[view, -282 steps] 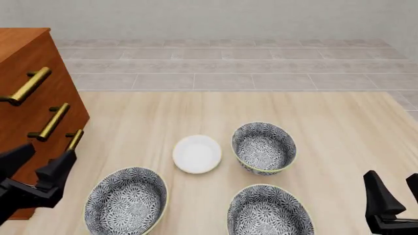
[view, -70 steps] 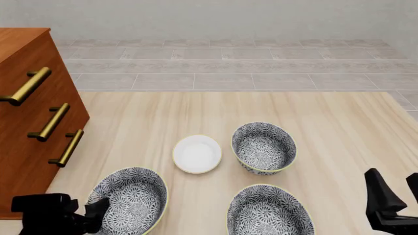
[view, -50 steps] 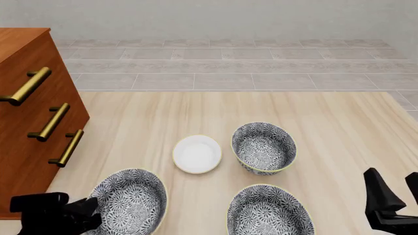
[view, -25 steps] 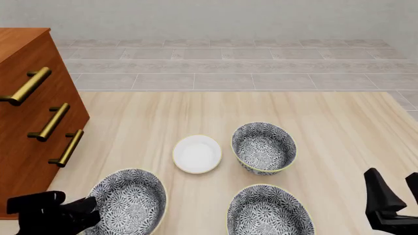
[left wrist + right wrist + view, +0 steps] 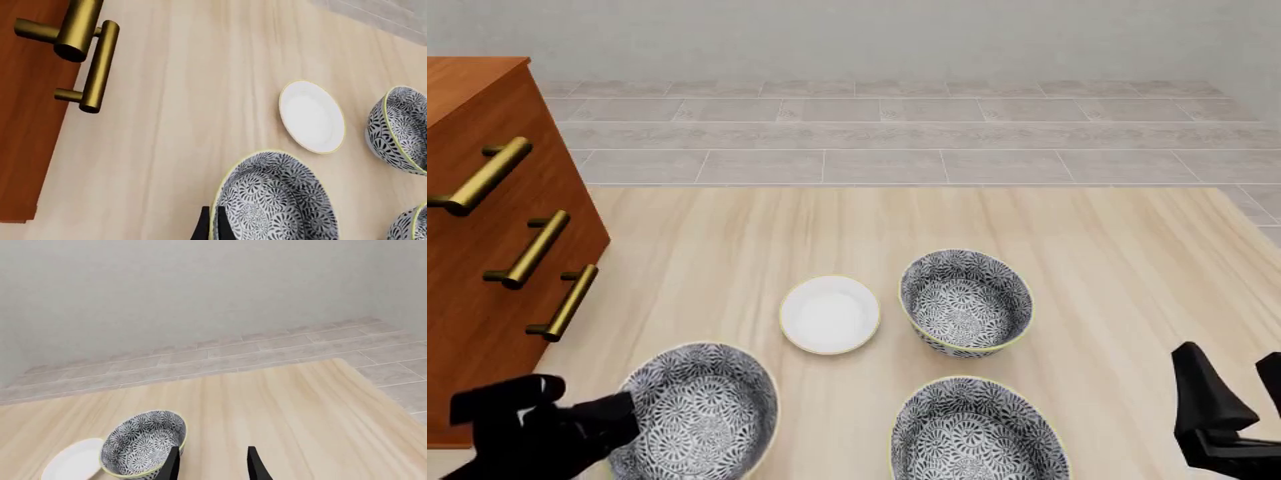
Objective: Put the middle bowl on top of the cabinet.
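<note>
The middle bowl (image 5: 701,418), grey-and-white floral with a cream rim, is the one at the front left of the table, nearest the cabinet (image 5: 487,260). My left gripper (image 5: 618,413) is at the bowl's left rim. In the left wrist view its fingers (image 5: 204,231) pinch the rim of this bowl (image 5: 273,200), one inside and one outside, and the cabinet (image 5: 27,125) is beside them. My right gripper (image 5: 1238,398) hovers open at the front right, holding nothing. It looks over the table's far half (image 5: 213,466).
Two more floral bowls stand to the right: one further back (image 5: 965,300) (image 5: 143,442), one at the front edge (image 5: 978,432). A small white dish (image 5: 829,314) (image 5: 311,117) lies between the bowls. Brass handles (image 5: 561,302) stick out of the cabinet front. A tiled floor and a wall lie beyond the table.
My left arm swung down from beside the cabinet to the front-left bowl and closed on its rim. The bowl has shifted slightly to the right. The right arm has not moved.
</note>
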You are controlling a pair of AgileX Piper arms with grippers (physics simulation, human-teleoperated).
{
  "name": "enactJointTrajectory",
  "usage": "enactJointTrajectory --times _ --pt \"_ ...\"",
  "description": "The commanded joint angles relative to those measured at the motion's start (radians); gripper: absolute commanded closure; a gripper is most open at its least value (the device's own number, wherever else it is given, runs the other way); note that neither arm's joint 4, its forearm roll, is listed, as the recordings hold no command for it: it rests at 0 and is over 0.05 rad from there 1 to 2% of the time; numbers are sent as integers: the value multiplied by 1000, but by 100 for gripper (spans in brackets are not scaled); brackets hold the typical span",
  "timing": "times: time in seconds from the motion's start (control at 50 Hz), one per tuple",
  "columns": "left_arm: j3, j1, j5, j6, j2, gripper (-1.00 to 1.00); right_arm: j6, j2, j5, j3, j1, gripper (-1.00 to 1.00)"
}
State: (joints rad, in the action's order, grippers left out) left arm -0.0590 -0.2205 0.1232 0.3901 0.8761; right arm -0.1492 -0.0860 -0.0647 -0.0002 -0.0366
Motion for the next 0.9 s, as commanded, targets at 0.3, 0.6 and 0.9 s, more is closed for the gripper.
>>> enactJointTrajectory --times 0.3,0.6,0.9 --pt "-106 12 -103 -40 -5 100 -5 6 6 0 -3 -100" --pt "-153 11 -120 -5 -3 100 -5 8 7 0 -4 -100" --pt "-218 11 -176 -3 -27 100 -4 11 10 0 -3 -100"
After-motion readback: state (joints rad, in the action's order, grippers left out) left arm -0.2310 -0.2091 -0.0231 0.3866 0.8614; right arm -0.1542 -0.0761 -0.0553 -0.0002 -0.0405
